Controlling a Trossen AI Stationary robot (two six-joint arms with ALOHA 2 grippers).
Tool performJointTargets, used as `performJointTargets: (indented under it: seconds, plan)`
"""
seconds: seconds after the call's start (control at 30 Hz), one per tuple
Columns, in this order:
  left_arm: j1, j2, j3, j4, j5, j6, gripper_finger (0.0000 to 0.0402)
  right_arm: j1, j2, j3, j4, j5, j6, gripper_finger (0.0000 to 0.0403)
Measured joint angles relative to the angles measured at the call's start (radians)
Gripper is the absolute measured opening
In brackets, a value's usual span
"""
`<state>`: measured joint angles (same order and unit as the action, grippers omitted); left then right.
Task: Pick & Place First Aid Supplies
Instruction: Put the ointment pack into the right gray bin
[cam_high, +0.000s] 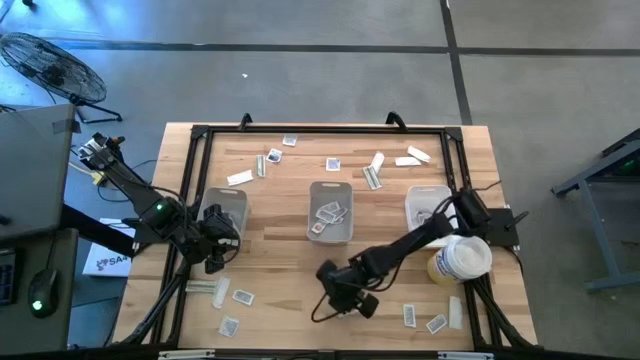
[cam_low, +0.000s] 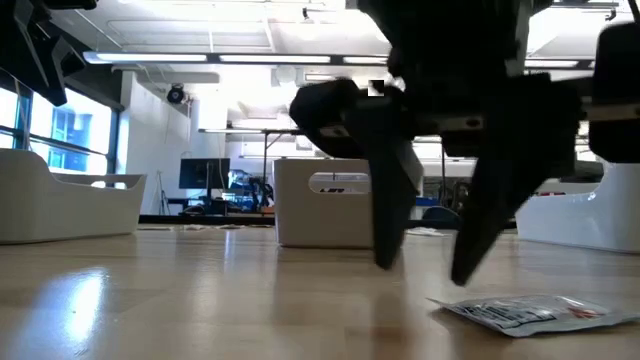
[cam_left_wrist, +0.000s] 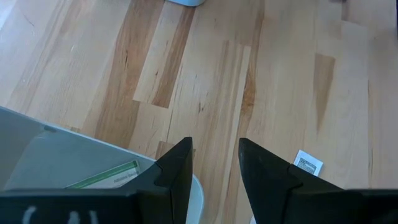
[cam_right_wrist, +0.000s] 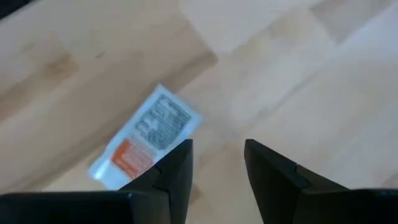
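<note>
First aid packets lie scattered flat on the wooden table, several along the far side (cam_high: 333, 164) and several near the front edge (cam_high: 243, 296). My right gripper (cam_high: 342, 296) hangs open just above the table at the front centre. A sachet with grey print and an orange patch (cam_right_wrist: 146, 140) lies flat beside its fingers, not between them; the low view shows it (cam_low: 530, 312) next to the raised fingertips (cam_low: 430, 262). My left gripper (cam_left_wrist: 214, 146) stands open above the near rim of the left grey tray (cam_high: 225, 208), which holds a green-white strip (cam_left_wrist: 106, 177).
A middle tray (cam_high: 331, 212) holds a few packets, and a third tray (cam_high: 428, 205) stands at the right. A round white tub with a yellow label (cam_high: 460, 258) sits by the right arm. A black frame (cam_high: 320, 130) borders the table. A small packet (cam_left_wrist: 308, 163) lies near the left gripper.
</note>
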<state>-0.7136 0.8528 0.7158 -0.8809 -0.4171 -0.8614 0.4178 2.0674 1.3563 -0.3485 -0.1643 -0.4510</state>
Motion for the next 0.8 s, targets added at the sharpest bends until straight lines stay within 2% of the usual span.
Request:
performJointTargets:
  seconds: [0.27, 0.4, 0.5, 0.7, 0.8]
  plan:
    - [0.000, 0.000, 0.000, 0.000, 0.000, 0.000, 0.0128, 0.034, 0.004, 0.002, 0.052, -0.011, -0.002, 0.0139]
    - [0.000, 0.000, 0.000, 0.000, 0.000, 0.000, 0.0128, 0.026, 0.038, 0.002, 0.073, -0.073, -0.002, 0.0139]
    - [0.000, 0.000, 0.000, 0.000, 0.000, 0.000, 0.0128, 0.018, 0.045, 0.004, 0.086, -0.079, -0.001, 0.0139]
    - [0.000, 0.000, 0.000, 0.000, -0.001, 0.000, 0.0128, -0.015, 0.040, 0.005, 0.068, 0.049, -0.001, 0.0139]
    - [0.000, 0.000, 0.000, 0.000, -0.001, 0.000, 0.0128, -0.054, 0.039, 0.006, 0.056, 0.080, 0.028, 0.0139]
